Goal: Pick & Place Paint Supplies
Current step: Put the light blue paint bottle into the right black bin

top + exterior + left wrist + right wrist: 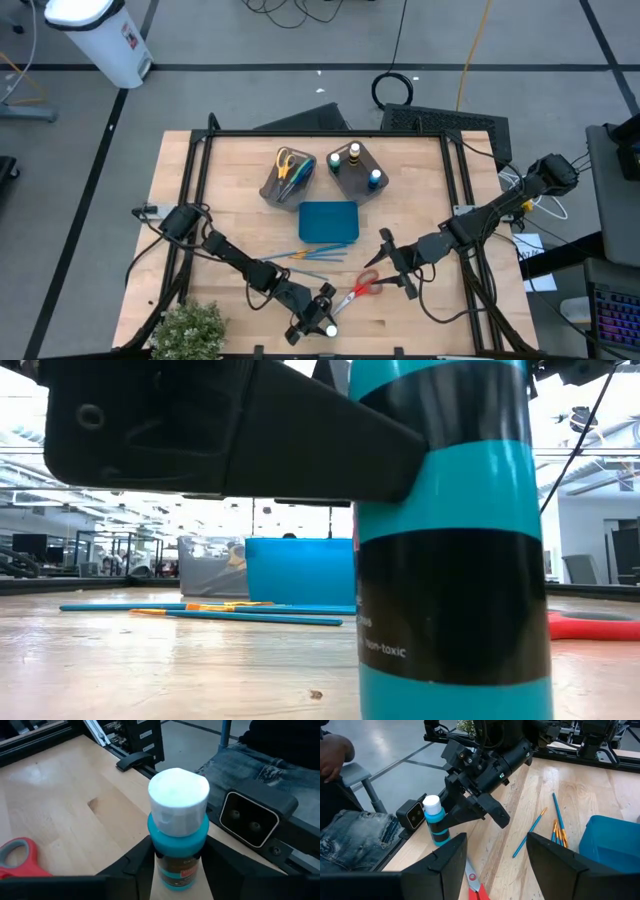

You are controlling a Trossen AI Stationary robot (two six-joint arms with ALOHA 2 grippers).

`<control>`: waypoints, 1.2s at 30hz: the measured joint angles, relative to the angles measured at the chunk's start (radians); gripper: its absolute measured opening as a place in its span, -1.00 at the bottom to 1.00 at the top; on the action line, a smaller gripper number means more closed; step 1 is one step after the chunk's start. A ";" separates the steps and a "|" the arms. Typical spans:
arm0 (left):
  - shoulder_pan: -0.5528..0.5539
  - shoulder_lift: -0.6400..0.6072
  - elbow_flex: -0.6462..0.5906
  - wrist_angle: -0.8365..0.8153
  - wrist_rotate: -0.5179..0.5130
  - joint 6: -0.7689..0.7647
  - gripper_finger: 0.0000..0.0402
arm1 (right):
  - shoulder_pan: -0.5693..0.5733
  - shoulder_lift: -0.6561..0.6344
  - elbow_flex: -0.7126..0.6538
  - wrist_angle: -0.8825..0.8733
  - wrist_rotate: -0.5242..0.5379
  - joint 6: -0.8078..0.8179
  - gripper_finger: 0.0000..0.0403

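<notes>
A small paint bottle [178, 815] with a white cap and a teal-and-black label stands upright near the table's near edge, seen also in the high view [331, 328], low view [450, 540] and right wrist view [435, 822]. My left gripper [322, 318] is shut on it. My right gripper [396, 262] is open and hovers over the red-handled scissors [362, 288], which lie flat on the table. Thin blue and orange brushes [308, 256] lie flat beside the teal tray [328, 222]. My left gripper pinches the paint bottle between its two fingers [137, 865] on the teal body just below the cap [177, 842]. The fingers come at it roughly level from the table's left. The bottle stays upright, and its base appears to rest on the table.
Two grey-brown bins stand at the far side: one [288, 176] with yellow-handled scissors, one [358, 170] with capped bottles. A small plant [188, 330] sits at the near left corner. A camera box [250, 817] and a seated person's jeans [250, 760] lie just past the near edge.
</notes>
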 joint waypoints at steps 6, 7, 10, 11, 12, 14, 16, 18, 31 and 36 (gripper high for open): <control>0.000 -0.012 -0.001 -0.009 -0.047 -0.051 -0.26 | 0.000 0.000 0.000 0.000 0.000 0.000 -0.03; 0.002 -0.022 -0.002 -0.020 -0.063 -0.072 -0.26 | 0.000 0.000 0.000 0.000 0.000 0.000 -0.03; 0.012 -0.075 -0.003 -0.056 -0.083 -0.131 -0.26 | 0.000 0.000 0.000 -0.002 0.000 0.000 -0.03; 0.017 -0.099 -0.003 -0.078 -0.090 -0.149 -0.26 | 0.000 0.000 0.000 -0.002 0.000 0.000 -0.03; 0.021 -0.122 -0.002 -0.099 -0.098 -0.164 -0.26 | 0.000 0.000 0.000 -0.002 0.000 0.000 -0.03; 0.030 -0.170 -0.002 -0.150 -0.121 -0.191 -0.26 | 0.000 0.000 0.000 0.000 0.005 0.000 -0.03; 0.039 -0.224 -0.002 -0.187 -0.150 -0.199 -0.26 | 0.000 0.000 0.000 0.000 0.041 -0.001 -0.03; 0.047 -0.284 -0.002 -0.222 -0.174 -0.190 -0.27 | 0.000 -0.005 0.000 -0.004 0.097 -0.001 -0.03; 0.210 -0.456 -0.073 -0.299 -0.190 -0.055 -0.27 | 0.000 -0.189 -0.001 -0.100 0.161 0.006 -0.03; 0.323 -0.436 -0.073 -0.258 -0.231 -0.225 -0.27 | 0.000 -0.232 -0.018 -0.117 0.162 0.065 -0.03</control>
